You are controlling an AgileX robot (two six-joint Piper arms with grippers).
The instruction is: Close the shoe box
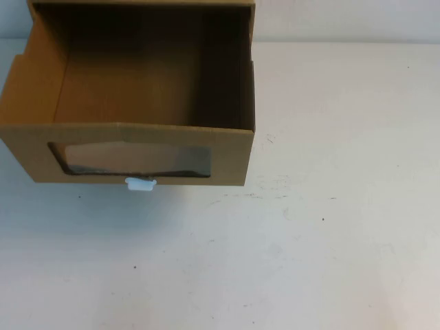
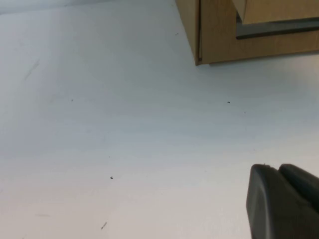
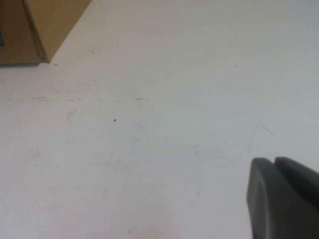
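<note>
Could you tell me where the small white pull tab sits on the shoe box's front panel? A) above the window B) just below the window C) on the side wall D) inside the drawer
B: the white pull tab sits at the shoe box's front lower edge, under the clear window.

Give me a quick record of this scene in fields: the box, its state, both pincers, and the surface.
object: shoe box, brown cardboard, drawer-style
state: drawer pulled out, top open, inside looks empty
front panel: clear window with white pull tab just below it
left pincer: low over bare table, apart from the box, fingers together
right pincer: over bare table, apart from the box, fingers together
surface: white table, lightly scuffed
high view: neither arm visible
</note>
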